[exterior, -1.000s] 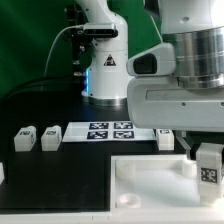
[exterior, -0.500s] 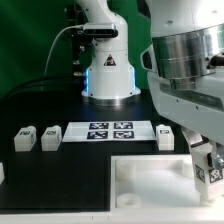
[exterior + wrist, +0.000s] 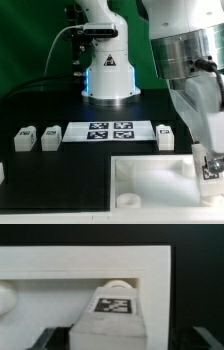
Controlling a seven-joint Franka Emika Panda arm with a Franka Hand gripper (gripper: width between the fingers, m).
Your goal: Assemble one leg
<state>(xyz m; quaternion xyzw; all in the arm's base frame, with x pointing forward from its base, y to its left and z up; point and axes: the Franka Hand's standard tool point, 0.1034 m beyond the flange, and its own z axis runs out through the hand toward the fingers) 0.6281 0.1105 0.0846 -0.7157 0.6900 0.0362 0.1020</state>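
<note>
Gripper (image 3: 207, 160): part open around the small white oblong plastic leg (image 3: 209, 171), tag visible.
Leg: released, between the gripper's jaws, over a corner of the large white square piece (image 3: 150, 176).

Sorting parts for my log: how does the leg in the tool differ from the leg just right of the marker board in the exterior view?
The released leg is between the tool's open jaws; the other leg rests untouched on the black table. The released leg is at a corner of the large white piece; the other leg lies off it, beside the marker board. Both are small white tagged blocks.
</note>
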